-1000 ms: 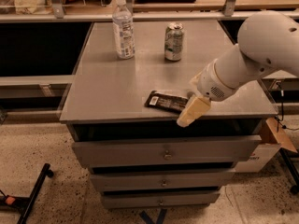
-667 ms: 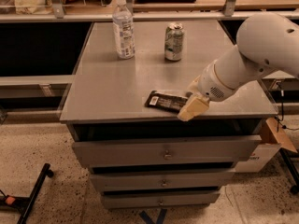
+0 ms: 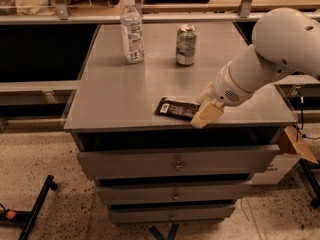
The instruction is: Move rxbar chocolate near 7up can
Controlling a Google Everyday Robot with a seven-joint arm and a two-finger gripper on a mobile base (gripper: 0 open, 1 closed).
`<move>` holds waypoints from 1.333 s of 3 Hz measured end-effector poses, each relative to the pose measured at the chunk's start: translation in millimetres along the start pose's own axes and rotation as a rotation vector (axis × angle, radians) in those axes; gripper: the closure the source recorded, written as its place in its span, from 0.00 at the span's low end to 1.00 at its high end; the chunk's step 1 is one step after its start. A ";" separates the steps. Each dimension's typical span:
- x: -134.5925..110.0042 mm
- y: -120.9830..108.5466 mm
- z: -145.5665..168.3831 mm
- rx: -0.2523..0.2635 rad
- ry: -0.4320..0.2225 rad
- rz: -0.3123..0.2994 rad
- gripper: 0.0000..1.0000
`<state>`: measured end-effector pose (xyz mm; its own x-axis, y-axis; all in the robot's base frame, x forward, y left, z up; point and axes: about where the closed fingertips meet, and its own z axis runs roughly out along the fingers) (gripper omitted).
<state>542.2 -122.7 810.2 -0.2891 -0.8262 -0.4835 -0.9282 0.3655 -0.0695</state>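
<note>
The rxbar chocolate (image 3: 176, 108), a flat black wrapper, lies on the grey cabinet top (image 3: 120, 94) near its front edge. The 7up can (image 3: 186, 45) stands upright at the back of the top, well behind the bar. My gripper (image 3: 204, 105) is low over the bar's right end. Its cream fingers (image 3: 206, 115) stand apart, one in front of the bar's end and one behind it. The jaws are closing and the bar still rests flat on the top. My white arm reaches in from the right.
A clear water bottle (image 3: 132, 30) with a white cap stands left of the can. The cabinet has drawers (image 3: 175, 164) below. A shelf rail (image 3: 150, 18) runs behind the top. A cardboard box (image 3: 295, 146) sits at the right on the floor.
My gripper has stayed at the bar's right end. The bar, can and bottle have not moved.
</note>
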 end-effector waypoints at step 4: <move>-21.8 3.1 -35.7 -0.055 0.011 -0.020 1.00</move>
<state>537.3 -118.9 851.7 -0.2726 -0.8381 -0.4726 -0.9453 0.3249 -0.0308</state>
